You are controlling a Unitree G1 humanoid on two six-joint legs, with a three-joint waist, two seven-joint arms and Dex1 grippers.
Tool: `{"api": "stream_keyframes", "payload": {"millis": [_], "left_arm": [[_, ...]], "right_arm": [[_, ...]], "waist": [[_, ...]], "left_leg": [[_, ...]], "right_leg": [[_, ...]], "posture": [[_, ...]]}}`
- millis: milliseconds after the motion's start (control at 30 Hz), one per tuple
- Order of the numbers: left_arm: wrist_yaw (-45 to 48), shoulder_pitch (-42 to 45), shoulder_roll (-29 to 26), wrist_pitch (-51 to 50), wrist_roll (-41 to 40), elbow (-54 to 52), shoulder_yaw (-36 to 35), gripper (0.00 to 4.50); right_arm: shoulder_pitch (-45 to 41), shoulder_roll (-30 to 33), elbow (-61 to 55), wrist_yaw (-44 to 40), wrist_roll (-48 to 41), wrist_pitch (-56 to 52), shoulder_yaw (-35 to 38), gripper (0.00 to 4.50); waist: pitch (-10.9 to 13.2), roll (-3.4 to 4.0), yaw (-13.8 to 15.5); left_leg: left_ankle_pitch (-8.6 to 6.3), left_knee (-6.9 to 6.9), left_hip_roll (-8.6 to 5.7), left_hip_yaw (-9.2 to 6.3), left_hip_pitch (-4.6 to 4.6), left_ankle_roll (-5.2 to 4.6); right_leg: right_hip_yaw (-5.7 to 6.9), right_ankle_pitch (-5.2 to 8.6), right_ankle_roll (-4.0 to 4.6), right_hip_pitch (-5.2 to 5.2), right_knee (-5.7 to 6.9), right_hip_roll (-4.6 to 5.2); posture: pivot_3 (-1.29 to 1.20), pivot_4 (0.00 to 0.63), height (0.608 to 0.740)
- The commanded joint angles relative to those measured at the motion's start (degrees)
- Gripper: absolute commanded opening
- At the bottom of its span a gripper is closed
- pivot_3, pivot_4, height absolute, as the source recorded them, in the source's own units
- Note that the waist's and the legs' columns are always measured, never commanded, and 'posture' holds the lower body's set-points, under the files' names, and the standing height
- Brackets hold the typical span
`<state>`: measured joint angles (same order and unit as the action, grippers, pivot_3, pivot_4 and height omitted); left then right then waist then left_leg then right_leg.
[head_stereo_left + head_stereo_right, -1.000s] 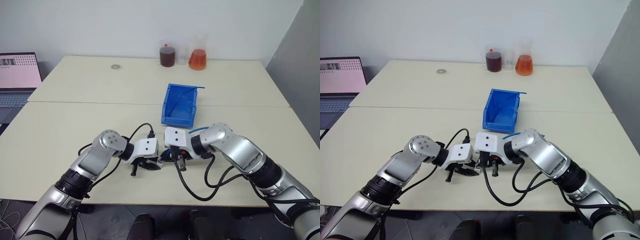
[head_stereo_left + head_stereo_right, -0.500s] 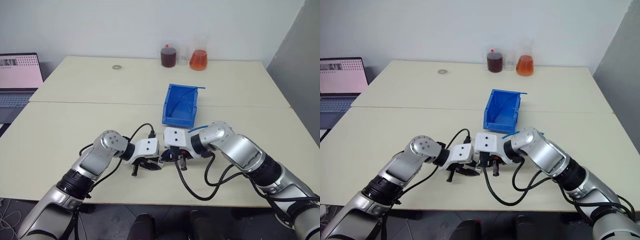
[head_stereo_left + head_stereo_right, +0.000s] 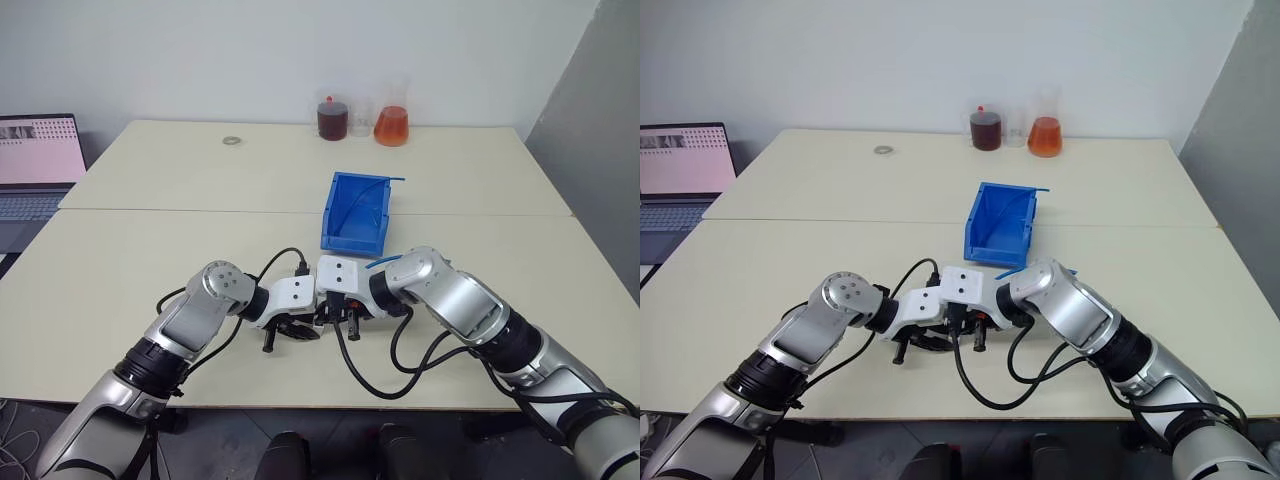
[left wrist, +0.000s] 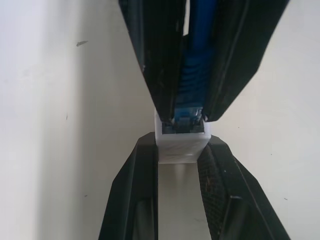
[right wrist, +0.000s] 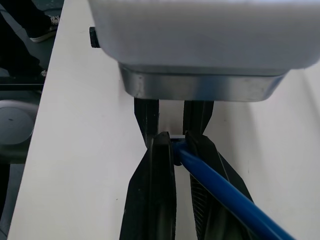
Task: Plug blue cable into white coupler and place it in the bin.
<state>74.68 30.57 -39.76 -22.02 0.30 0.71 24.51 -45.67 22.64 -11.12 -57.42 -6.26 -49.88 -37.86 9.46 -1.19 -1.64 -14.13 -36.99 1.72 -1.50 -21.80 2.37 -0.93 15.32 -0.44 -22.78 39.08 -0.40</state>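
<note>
Over unmarked cream table (image 3: 120, 270), left hand (image 4: 180, 150) pinches white coupler (image 4: 182, 145); right hand (image 5: 180, 145) pinches blue cable (image 5: 225, 192).

No readable text, label, brand or number anywhere. Laptop screen (image 3: 38, 150) at the left edge carries rows of small marks, too small to read. Nothing legible on the bin (image 3: 357, 212).

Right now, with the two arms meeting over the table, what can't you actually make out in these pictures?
- Whether the blue cable plug is fully seated in the white coupler: left wrist view, the right tool's black fingers cover the joint.
- The coupler in the head views: too small, hidden between the left tool and the right tool.
- The laptop: cut off by the picture's edge.
</note>
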Motion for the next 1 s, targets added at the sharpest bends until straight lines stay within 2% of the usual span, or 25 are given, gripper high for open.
{"api": "stream_keyframes", "payload": {"millis": [33,267,367,533,600,800,1000], "left_arm": [[-2.34,-0.28,0.95,-0.43,1.93,0.46,1.01,0.75],[-2.71,-0.51,1.30,-0.69,1.75,0.30,0.84,0.75],[-2.67,-0.79,1.31,-1.21,1.48,-0.19,0.56,0.75],[-5.35,-2.15,1.94,-0.09,0.82,-0.16,-1.94,0.75],[-6.54,-2.75,2.60,-0.46,0.42,0.03,-3.16,1.47],[-7.97,-5.86,1.65,0.25,-1.28,-2.39,-6.07,2.82],[-9.68,-12.46,-2.82,-3.55,-6.56,-9.66,-14.62,4.08]], "right_arm": [[1.95,-0.54,0.36,-0.99,0.17,0.74,-3.65,0.11],[2.51,-2.22,4.23,-1.88,1.38,2.41,-5.43,0.11],[2.39,-2.80,4.31,-2.28,1.16,2.46,-5.01,0.10],[2.14,-2.35,4.24,-1.18,1.20,3.59,-0.68,0.10],[1.83,-1.84,4.28,-0.97,1.41,4.18,0.77,0.10],[1.39,-0.36,2.99,0.14,0.93,4.20,5.52,0.10],[2.35,2.09,-1.17,1.78,-1.99,1.59,12.51,0.10]], "waist": [[-0.03,0.02,0.00],[-0.25,0.15,-0.14],[-0.25,0.15,-0.21],[-0.24,0.17,-0.19],[-0.22,0.18,-0.06],[-0.11,0.15,-0.13],[-0.09,0.13,-0.30]], "left_leg": [[0.00,0.00,0.00,0.00,0.01,0.00],[0.00,0.04,0.00,0.00,0.17,0.00],[0.00,0.09,0.02,-0.01,0.41,0.00],[-0.01,0.25,0.04,0.00,0.71,0.00],[-0.01,0.25,0.04,-0.02,0.69,0.00],[-0.01,0.22,0.02,-0.05,0.45,0.00],[-0.01,0.14,0.11,-0.14,-0.95,0.01]], "right_leg": [[0.00,0.00,0.00,0.02,-0.01,0.00],[-0.01,0.02,0.03,0.15,-0.05,0.00],[-0.02,0.23,0.38,0.38,-0.06,0.00],[-0.07,0.32,0.50,0.55,-0.09,0.02],[-0.08,0.32,0.50,0.54,-0.09,0.04],[-0.06,0.31,0.48,0.44,-0.14,0.07],[-0.06,0.12,0.20,-0.84,-0.06,-0.01]], "posture": [[0.00,0.150,0.740],[0.00,0.150,0.740],[0.00,0.150,0.740],[0.00,0.150,0.740],[0.00,0.150,0.740],[0.00,0.150,0.740],[0.00,0.150,0.740]]}}
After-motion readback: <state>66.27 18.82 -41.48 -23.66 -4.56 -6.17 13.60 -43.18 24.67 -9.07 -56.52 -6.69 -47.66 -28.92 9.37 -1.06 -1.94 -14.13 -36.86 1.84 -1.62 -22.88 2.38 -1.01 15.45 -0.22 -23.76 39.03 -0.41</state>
